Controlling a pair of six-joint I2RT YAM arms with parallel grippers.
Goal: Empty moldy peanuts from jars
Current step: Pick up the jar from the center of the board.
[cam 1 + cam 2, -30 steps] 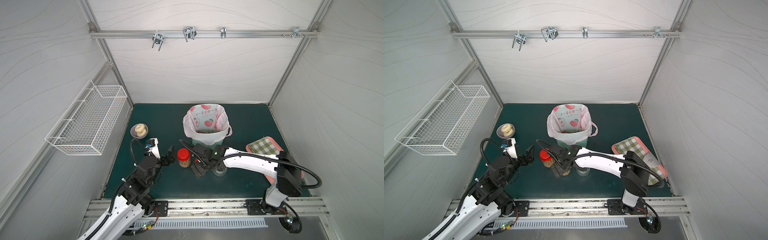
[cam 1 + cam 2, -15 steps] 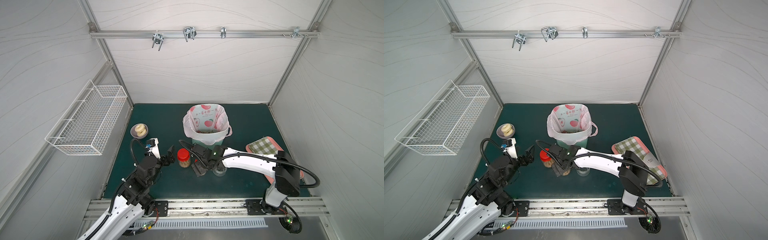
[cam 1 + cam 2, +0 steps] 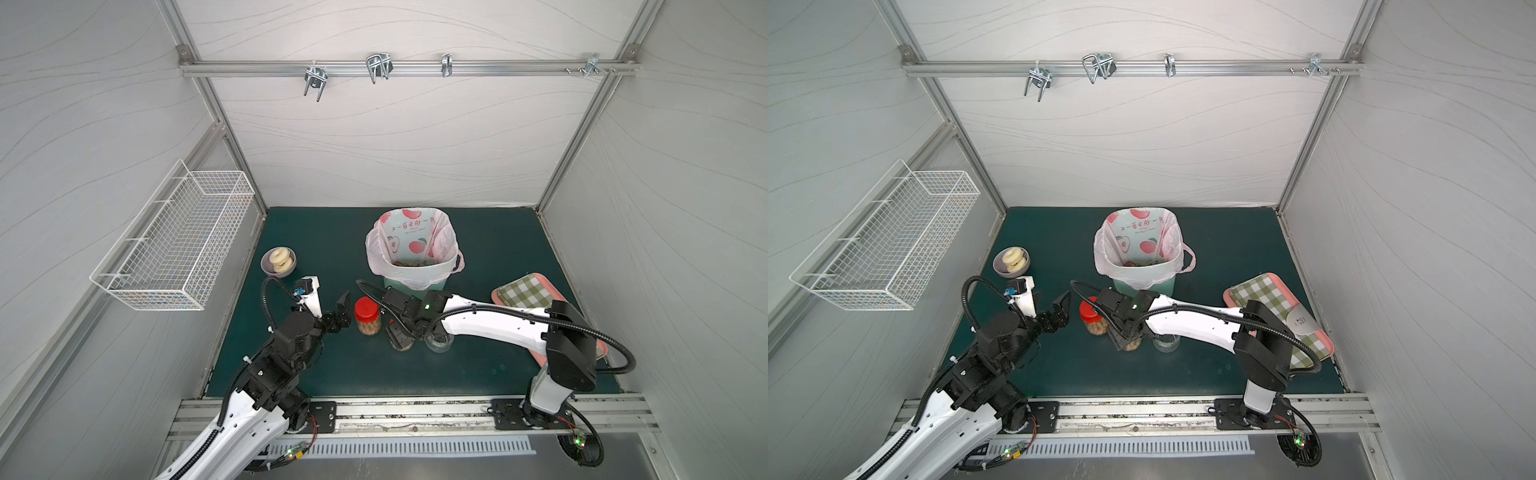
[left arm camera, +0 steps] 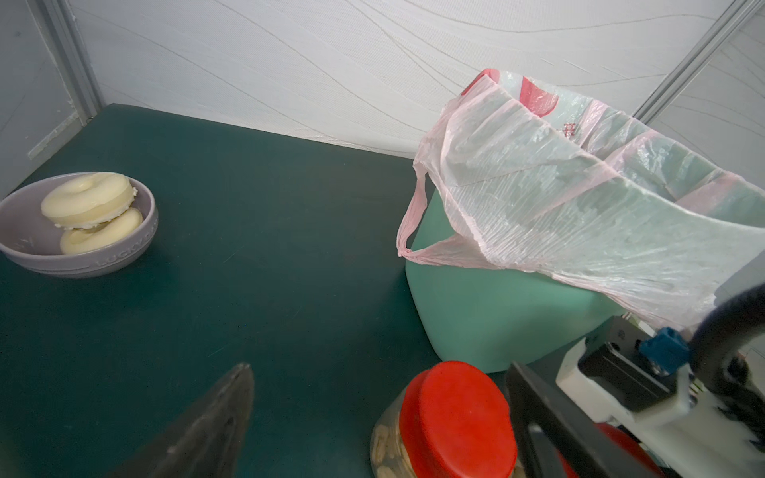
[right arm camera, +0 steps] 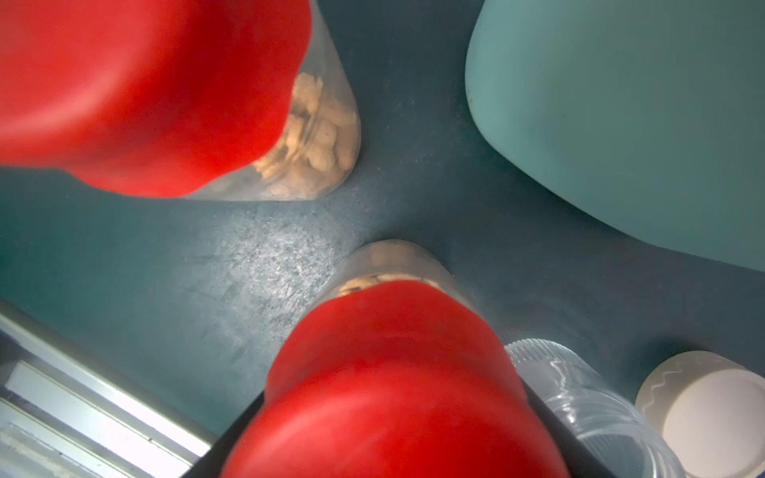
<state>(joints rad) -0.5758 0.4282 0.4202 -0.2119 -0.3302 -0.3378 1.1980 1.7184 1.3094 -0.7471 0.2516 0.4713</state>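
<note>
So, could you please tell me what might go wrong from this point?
The right pincer sits over one red-lidded jar, crowded between the second red-lidded jar and the open empty jar; lifting could topple either. The open left pincer sits close to that second jar and might nudge it.

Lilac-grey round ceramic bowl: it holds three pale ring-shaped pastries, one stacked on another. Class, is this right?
Not three: the lilac-grey round ceramic bowl holds two pale ring-shaped pastries, one stacked on another; the left wrist view shows it.
</note>
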